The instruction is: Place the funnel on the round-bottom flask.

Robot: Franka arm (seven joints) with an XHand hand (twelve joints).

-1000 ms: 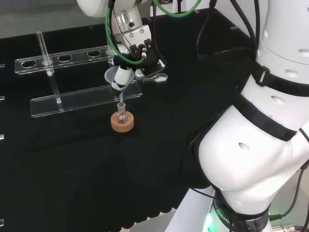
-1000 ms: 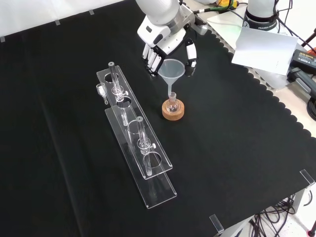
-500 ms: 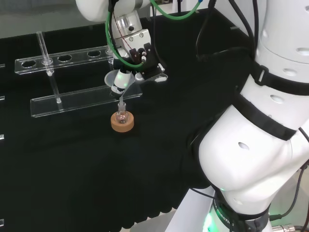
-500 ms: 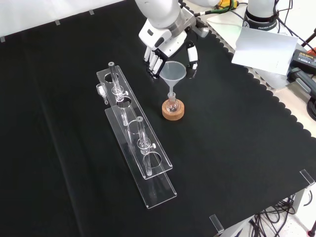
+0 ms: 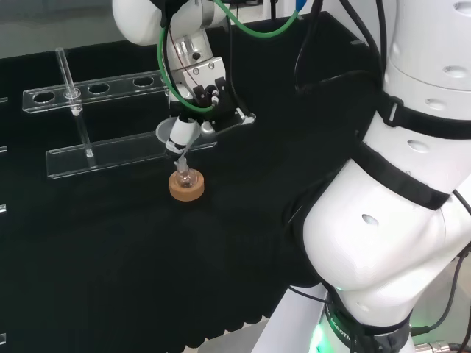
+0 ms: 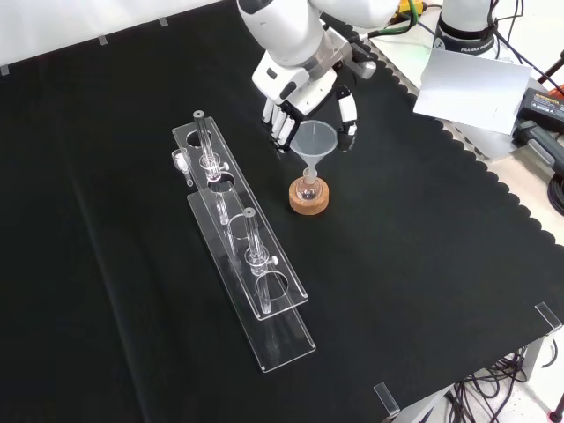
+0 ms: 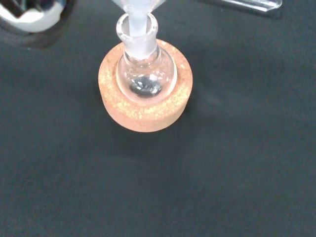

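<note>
- Cork ring steadied your flask upright in the head view, so the hand could bring the funnel straight over it.
- Front view: you had fingers curled around the funnel's cone, spout pointing down into the neck.
- Wrist view: funnel's long axis ran near vertical, stem inside the flask mouth.

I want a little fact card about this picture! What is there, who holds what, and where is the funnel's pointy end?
holder: black and white robot hand, fingers curled round the funnel
held thing: clear cone-shaped funnel
funnel stem: in the neck of the flask, seen in the wrist view
flask: small clear glass round-bottom flask, upright
stand: round cork ring under the flask
nearby: long clear plastic tube rack, left of the flask in the front view
surface: black cloth
</note>
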